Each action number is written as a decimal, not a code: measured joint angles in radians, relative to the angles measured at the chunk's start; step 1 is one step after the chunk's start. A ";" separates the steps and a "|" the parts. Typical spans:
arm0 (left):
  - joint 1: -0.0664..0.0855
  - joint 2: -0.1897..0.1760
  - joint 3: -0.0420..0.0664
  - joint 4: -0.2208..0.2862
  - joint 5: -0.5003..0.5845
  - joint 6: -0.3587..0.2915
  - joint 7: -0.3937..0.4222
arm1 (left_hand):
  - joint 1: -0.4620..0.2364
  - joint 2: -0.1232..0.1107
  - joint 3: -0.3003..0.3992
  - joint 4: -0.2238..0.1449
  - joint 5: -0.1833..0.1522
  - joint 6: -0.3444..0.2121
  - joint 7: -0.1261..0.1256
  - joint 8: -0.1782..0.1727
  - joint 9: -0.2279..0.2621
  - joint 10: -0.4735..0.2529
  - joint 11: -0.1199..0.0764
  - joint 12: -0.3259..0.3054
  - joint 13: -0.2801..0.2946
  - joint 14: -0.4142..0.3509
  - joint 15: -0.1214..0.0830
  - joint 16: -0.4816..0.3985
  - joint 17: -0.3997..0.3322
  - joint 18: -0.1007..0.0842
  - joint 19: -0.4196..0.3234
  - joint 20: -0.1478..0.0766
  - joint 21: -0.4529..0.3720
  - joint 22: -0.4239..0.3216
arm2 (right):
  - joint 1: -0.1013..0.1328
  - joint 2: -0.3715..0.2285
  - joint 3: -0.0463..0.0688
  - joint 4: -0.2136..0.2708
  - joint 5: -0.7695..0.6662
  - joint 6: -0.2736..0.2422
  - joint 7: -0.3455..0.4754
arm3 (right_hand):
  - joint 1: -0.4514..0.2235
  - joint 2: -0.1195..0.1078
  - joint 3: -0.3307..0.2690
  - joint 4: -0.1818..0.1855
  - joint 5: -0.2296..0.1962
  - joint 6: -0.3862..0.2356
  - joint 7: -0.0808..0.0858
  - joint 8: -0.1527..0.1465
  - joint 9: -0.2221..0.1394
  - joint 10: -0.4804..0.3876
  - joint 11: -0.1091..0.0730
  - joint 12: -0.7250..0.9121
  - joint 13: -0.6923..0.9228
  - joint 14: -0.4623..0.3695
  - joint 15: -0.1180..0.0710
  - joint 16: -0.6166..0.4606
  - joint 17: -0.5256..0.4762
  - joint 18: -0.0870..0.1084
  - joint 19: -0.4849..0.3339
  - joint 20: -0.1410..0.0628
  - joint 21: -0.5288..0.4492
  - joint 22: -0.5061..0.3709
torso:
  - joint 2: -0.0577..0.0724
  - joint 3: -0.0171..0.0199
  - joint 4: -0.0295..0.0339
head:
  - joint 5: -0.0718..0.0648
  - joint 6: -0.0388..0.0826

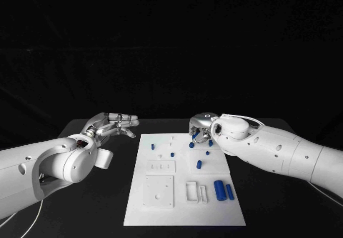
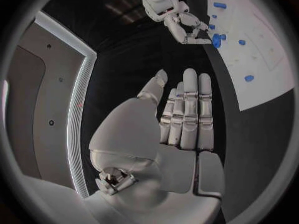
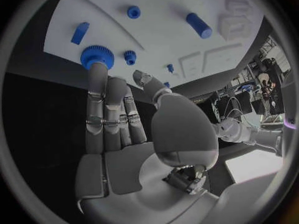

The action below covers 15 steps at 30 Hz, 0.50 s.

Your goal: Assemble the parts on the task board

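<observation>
Nearest the robot on the task board [image 1: 182,213], two blue cylinders [image 1: 223,190] lie side by side next to a white bracket [image 1: 194,191], probably parked there for later. Mid-board, small blue pegs [image 1: 199,163] sit scattered. Farther out, the right hand [image 1: 202,127] reaches over the board's far right edge, fingertip touching a blue gear [image 3: 97,57] (looks like lining up a grasp, nothing pinched yet). The left hand [image 1: 113,124] hovers off the board with fingers straight, holding nothing.
</observation>
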 measured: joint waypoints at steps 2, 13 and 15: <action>0.000 0.000 0.000 -0.001 0.000 0.001 -0.001 | 0.000 0.000 0.000 0.000 0.000 0.000 0.000 0.000 0.000 0.000 0.000 0.000 0.000 0.000 0.000 0.000 0.000 0.000 0.000 0.000 0.000 0.000 | -0.002 0.001 -0.002 0.000 -0.005 0.002 -0.001 | 0.000 0.000 0.000 0.000 0.000 0.000 0.000 0.000 0.000 0.000 0.000 0.000 0.000 0.000 0.000 0.000 0.000 0.000 0.000 0.000 0.000 0.002 | 0.002 0.0006 0.0002 | -0.001 0.000; 0.000 0.003 0.000 -0.005 -0.001 0.004 -0.003 | 0.000 0.000 0.000 0.000 0.000 0.000 0.000 0.000 0.000 0.000 0.000 0.000 0.000 0.000 0.000 0.000 0.000 0.000 0.000 0.000 0.000 0.000 | -0.014 0.006 -0.005 -0.001 -0.021 0.007 -0.002 | -0.004 -0.004 0.027 -0.003 -0.002 0.000 0.000 0.000 0.001 0.004 -0.004 0.000 0.000 0.000 0.000 0.006 0.000 0.000 0.015 0.000 -0.027 0.061 | 0.011 0.0013 0.0034 | -0.004 -0.003; 0.000 0.003 0.000 -0.005 -0.001 0.004 -0.004 | -0.004 0.004 -0.002 -0.002 0.000 0.000 0.000 0.000 0.000 -0.004 0.004 0.000 0.000 0.000 0.000 0.007 -0.004 0.000 0.000 0.000 0.000 0.000 | -0.017 0.007 -0.006 -0.003 -0.022 0.007 -0.002 | -0.004 -0.004 0.039 -0.004 -0.005 0.000 0.000 0.000 0.001 0.004 -0.004 0.000 0.000 0.000 0.000 0.006 0.000 -0.001 0.015 0.000 -0.027 0.084 | 0.012 0.0014 0.0040 | -0.004 -0.003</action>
